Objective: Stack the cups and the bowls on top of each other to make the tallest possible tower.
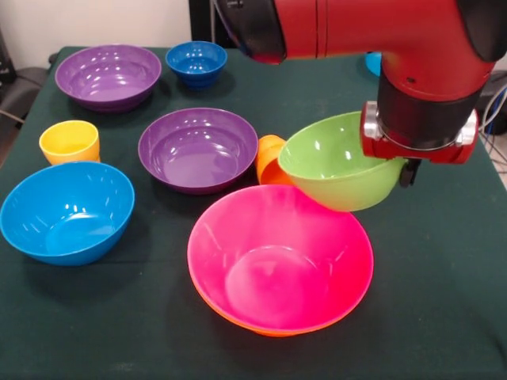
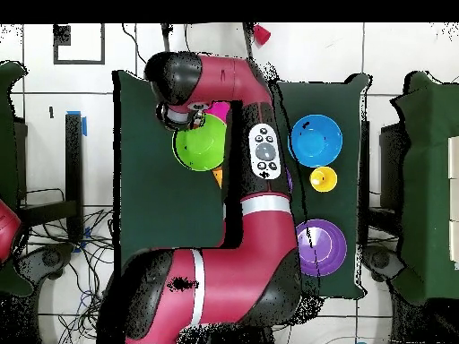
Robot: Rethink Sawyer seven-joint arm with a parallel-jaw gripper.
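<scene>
The pincer (image 1: pixel 408 168) is gripping the green bowl (image 1: pixel 337 166), tilted, hanging just above the pink bowl's (image 1: pixel 281 261) far rim.

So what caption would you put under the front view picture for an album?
Red robot arm's gripper carries a green bowl above the pink bowl, which sits nested in an orange one.

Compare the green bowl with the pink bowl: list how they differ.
The green bowl is smaller than the pink bowl. The green bowl is tilted and lifted, its rim at the end effector; the pink bowl sits upright on the table. The pink bowl is nested in an orange bowl; the green bowl has nothing under it. Both are glossy, round and empty.
</scene>
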